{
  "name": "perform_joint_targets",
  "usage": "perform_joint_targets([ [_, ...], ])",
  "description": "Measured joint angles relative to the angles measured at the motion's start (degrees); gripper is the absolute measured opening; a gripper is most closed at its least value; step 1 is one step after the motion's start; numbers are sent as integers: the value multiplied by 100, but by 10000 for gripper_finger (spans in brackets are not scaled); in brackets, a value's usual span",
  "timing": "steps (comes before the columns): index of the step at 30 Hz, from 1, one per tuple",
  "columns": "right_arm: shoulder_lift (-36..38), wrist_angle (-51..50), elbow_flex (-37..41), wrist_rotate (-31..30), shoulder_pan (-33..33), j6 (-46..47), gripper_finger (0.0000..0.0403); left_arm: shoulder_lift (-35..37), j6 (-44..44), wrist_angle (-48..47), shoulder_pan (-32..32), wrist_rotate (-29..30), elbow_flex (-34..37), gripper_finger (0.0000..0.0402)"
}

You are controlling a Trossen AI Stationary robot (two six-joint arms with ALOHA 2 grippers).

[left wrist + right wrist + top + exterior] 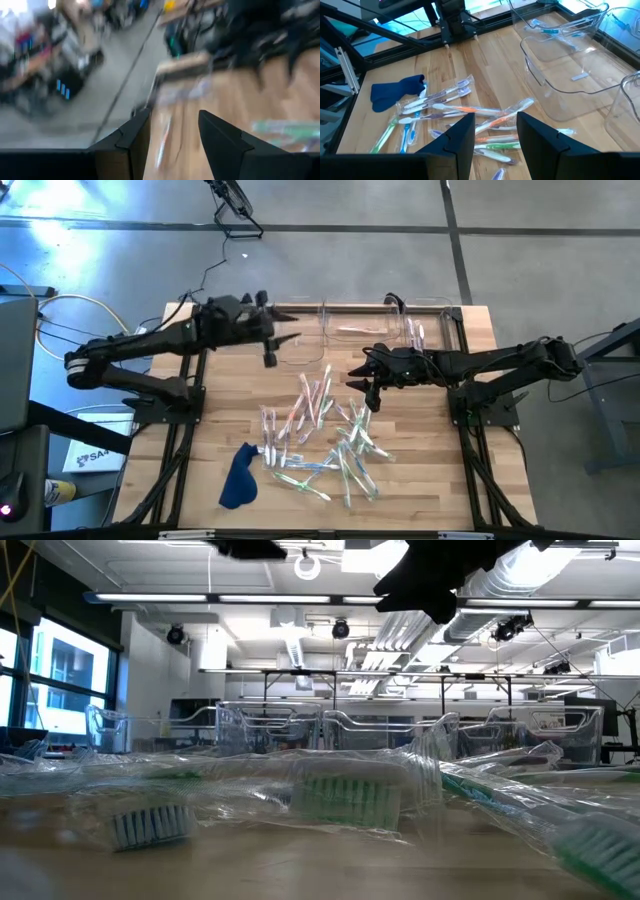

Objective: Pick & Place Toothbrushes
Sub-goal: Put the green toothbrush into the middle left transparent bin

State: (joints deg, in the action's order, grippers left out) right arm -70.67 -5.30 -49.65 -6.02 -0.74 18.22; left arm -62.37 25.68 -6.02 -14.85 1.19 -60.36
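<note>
Toothbrushes (pixel 325 435) lie in a loose heap mid-table, between the blue cloth (pixel 238 477) and the clear bins (pixel 360 330) along the far edge; several overlap, wrappers touching.

Right gripper (pixel 362 383) hangs over the heap's far side; fingers parted with nothing between them. Left gripper (pixel 283 328) sits raised near the leftmost bin; fingers parted, also empty.

Handling, judged: light, stiff handles in glossy wrappers, likely slippery and prone to drag a neighbour along; best pinched across mid-handle on a brush at the heap's edge, not by loose film.

Views: right wrist shows handle colours (orange, green, blue, pale purple) and a few brushes already in a far bin; low view shows bristle heads under crinkled film; left wrist is motion-blurred; high view alone gives the overall layout.
</note>
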Motion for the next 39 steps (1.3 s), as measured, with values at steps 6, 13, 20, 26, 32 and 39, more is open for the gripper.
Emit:
perform_joint_targets([
  [6, 0, 4, 0, -2, 0, 0, 138, -58, 642, 727, 811, -19, 11, 161],
  [13, 0, 61, 0, -2, 1, -2, 138, -62, 1142, 956, 1490, -72, 15, 161],
  [20, 0, 286, 0, 9, 0, -4, 138, -63, 1159, 950, 1881, -79, 15, 161],
  [26, 0, 352, 0, 15, 1, -3, 138, -63, 1110, 922, 1909, -74, 15, 161],
  [32, 0, 350, 0, 21, -1, 181, 138, -131, 823, 830, 1901, -72, 15, 161],
  [39, 0, 341, 0, 385, -1, 302, 138, -228, 812, 811, 1901, -63, 17, 161],
])
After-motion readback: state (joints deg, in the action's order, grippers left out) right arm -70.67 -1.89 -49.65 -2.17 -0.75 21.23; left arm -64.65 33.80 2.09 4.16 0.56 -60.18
